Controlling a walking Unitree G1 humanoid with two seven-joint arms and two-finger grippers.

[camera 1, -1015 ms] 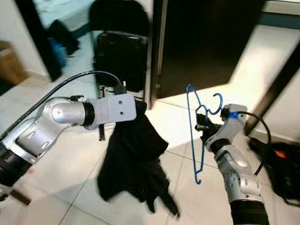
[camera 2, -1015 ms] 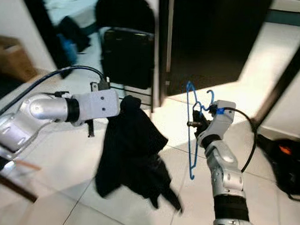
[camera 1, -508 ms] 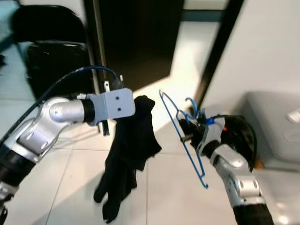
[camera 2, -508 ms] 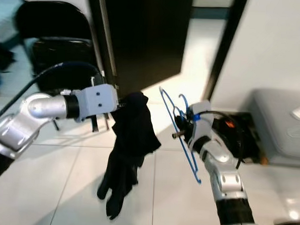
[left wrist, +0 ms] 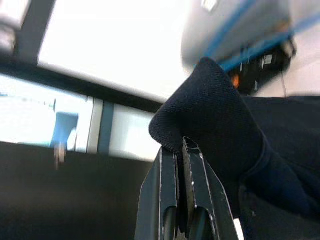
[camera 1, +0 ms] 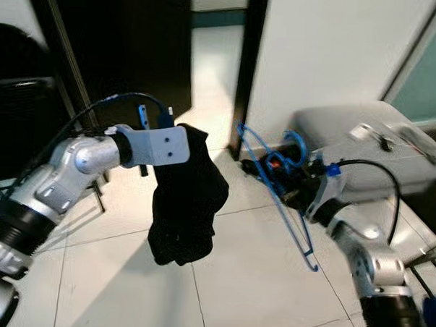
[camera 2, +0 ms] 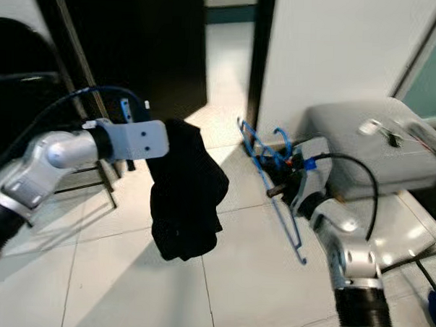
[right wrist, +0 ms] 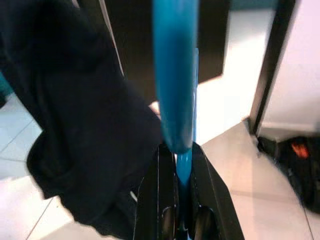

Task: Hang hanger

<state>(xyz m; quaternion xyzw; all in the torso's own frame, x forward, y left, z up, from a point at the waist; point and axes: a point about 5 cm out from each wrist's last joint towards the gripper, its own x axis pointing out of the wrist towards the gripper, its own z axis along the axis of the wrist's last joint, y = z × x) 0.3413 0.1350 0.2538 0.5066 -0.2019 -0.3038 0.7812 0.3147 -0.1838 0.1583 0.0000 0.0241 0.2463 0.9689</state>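
A black garment (camera 1: 186,198) hangs bunched in the air at the left of centre. My left gripper (left wrist: 181,147) is shut on its top fold, which pokes up between the two black fingers (left wrist: 197,175). To its right I hold a thin blue hanger (camera 1: 276,193) tilted, hook upward. My right gripper (right wrist: 176,150) is shut on the blue hanger near its hook. The hanger and the garment hang apart, with a gap of floor between them.
A white wall (camera 1: 332,45) with a dark door frame (camera 1: 247,71) rises behind. A grey case (camera 1: 370,152) lies on the tiled floor (camera 1: 249,281) at the right, black gear with an orange spot (camera 1: 276,162) beside it. A black folding chair (camera 1: 18,104) stands at the far left.
The camera has swung to the right: the chair slid to the left edge and the grey case came further into view. Both arms keep their holds; the garment has bunched up shorter.
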